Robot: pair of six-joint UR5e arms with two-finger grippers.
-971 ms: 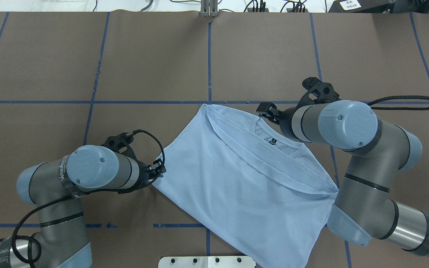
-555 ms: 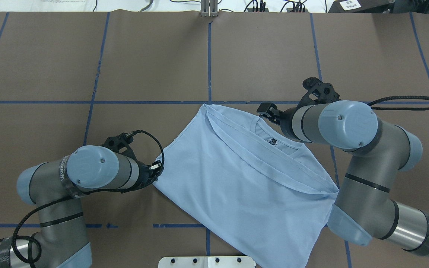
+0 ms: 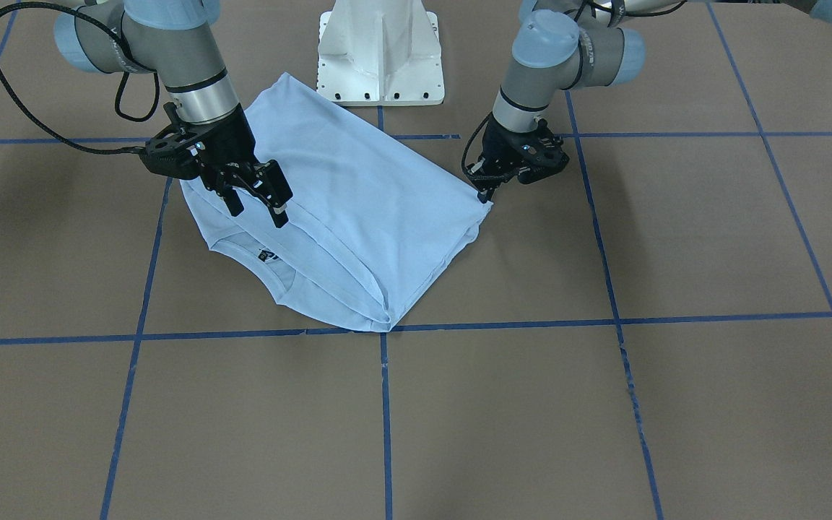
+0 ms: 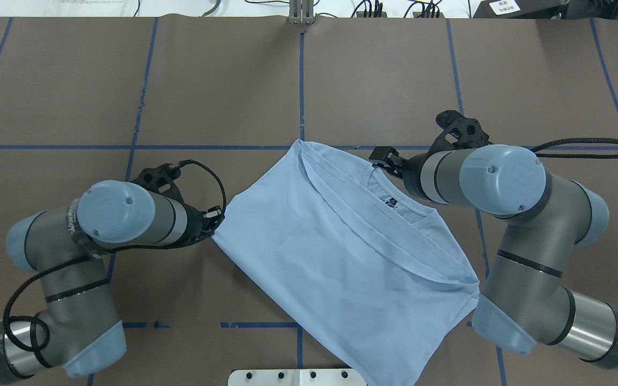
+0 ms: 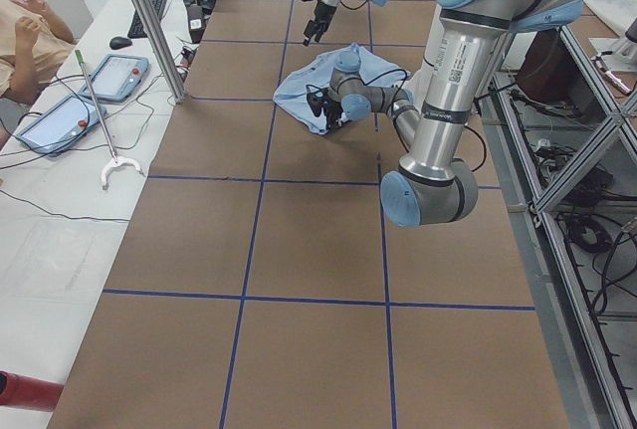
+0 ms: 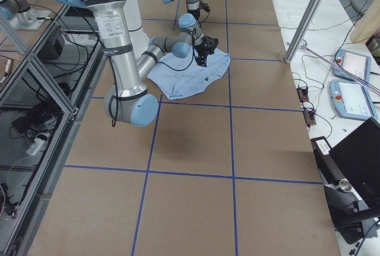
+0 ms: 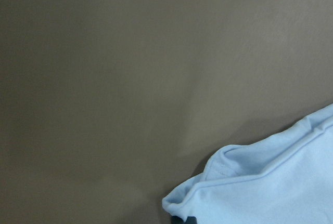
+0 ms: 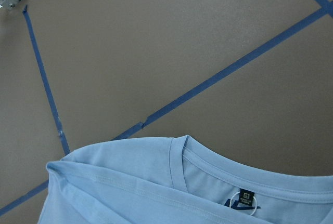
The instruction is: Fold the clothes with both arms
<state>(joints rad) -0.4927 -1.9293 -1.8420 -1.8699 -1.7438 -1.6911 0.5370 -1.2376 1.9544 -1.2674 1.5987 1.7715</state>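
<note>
Light blue short-sleeved T-shirt [image 4: 341,257], folded once, lies askew at frame centre; black two-finger left gripper [image 3: 487,193] apparently pinches its left-side corner, black right gripper [image 3: 257,209] hangs spread over the ribbed collar [image 8: 234,169]; further folds remain.

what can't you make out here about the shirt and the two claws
- Left claw fingertips: in the overhead view they are hidden under its own wrist; in the left wrist view they are cut off by the bottom edge.
- T-shirt near corner: in the overhead view it is cut by the bottom edge.
- Neck label print: too small to read, even in the right wrist view.
</note>
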